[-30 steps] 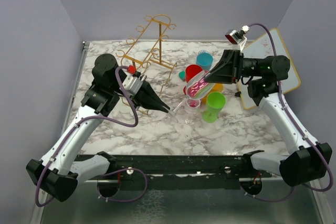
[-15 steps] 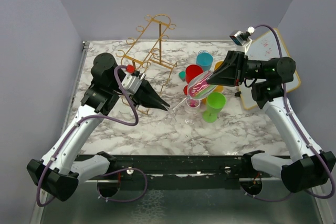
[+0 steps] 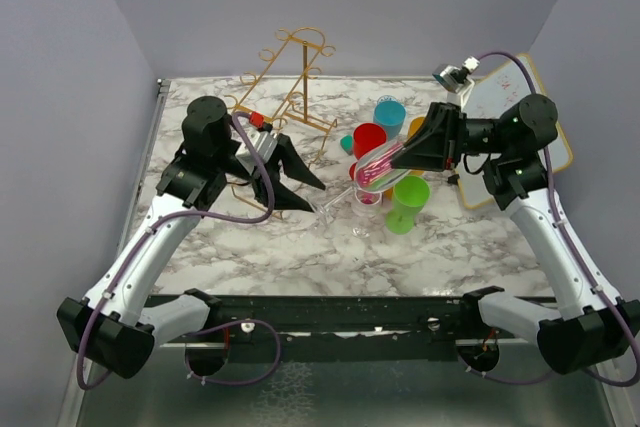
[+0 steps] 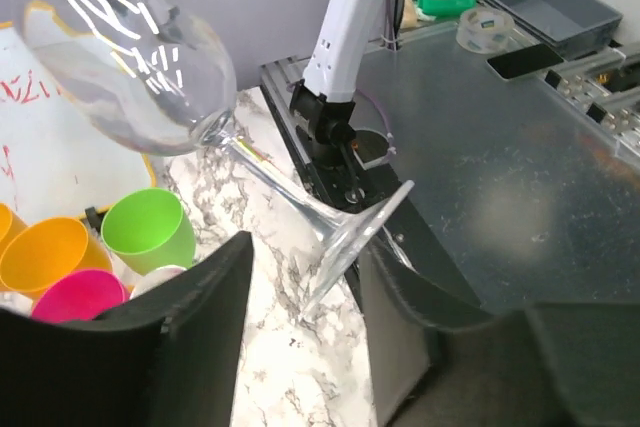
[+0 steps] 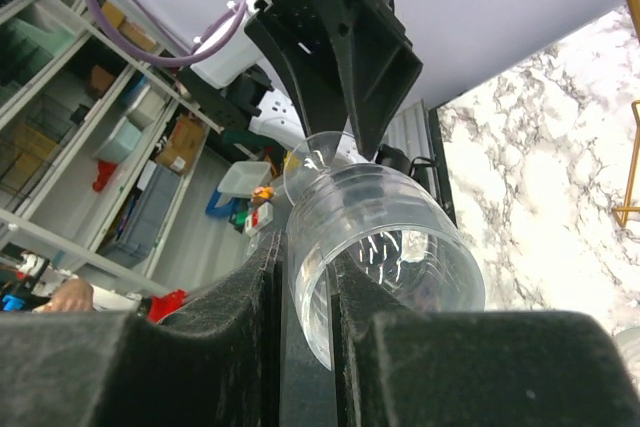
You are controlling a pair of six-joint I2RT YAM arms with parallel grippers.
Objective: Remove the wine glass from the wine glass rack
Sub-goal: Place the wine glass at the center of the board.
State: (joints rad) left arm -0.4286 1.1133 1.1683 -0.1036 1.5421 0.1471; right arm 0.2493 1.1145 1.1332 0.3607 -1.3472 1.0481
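Your left gripper (image 3: pixel 314 197) has just spread its jaws, releasing the foot of the wine glass (image 3: pixel 371 168) at frame centre. Your right gripper (image 3: pixel 396 155) alone clamps the bowl rim. The glass sits clear of the wine glass rack (image 3: pixel 291 87), upper centre.

Glossy clear wine glass (image 4: pixel 125 62)

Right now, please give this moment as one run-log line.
wine glass: off wine glass rack, tilted | left gripper: open around its foot | right gripper: shut on its bowl
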